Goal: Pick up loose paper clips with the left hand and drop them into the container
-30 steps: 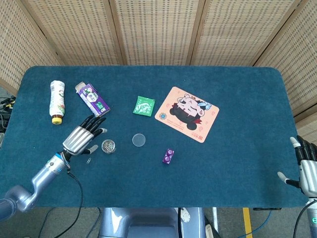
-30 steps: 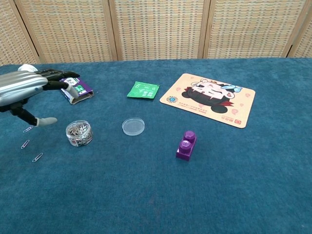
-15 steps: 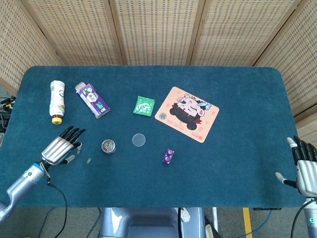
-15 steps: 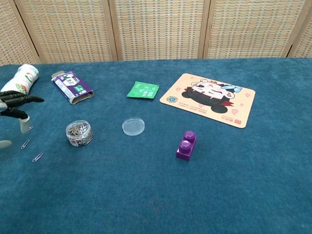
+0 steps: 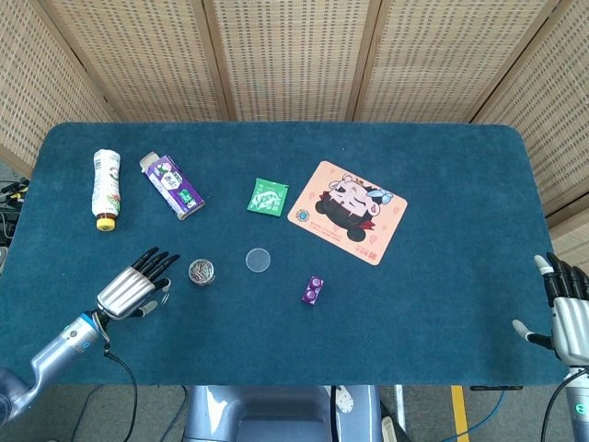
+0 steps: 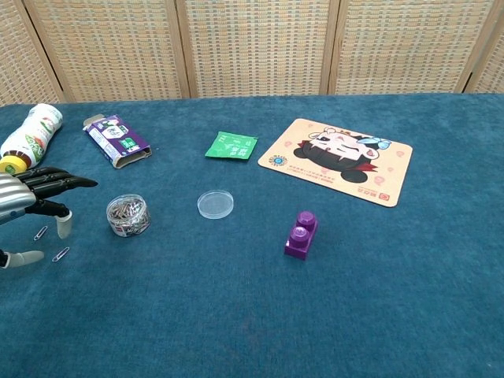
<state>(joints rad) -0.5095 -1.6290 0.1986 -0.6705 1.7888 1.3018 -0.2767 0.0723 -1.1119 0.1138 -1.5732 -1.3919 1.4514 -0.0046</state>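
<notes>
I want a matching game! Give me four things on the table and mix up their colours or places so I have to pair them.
Things:
1. toy brick
2. container
3. packet
4. bottle

Clues:
A. green and flat, lying next to the cartoon mat
B. clear and round, full of paper clips, just by the left hand
C. purple, in front of the clear lid
D. lying on its side with a yellow cap, at the far left of the table

Pairs: 1-C, 2-B, 3-A, 4-D
</notes>
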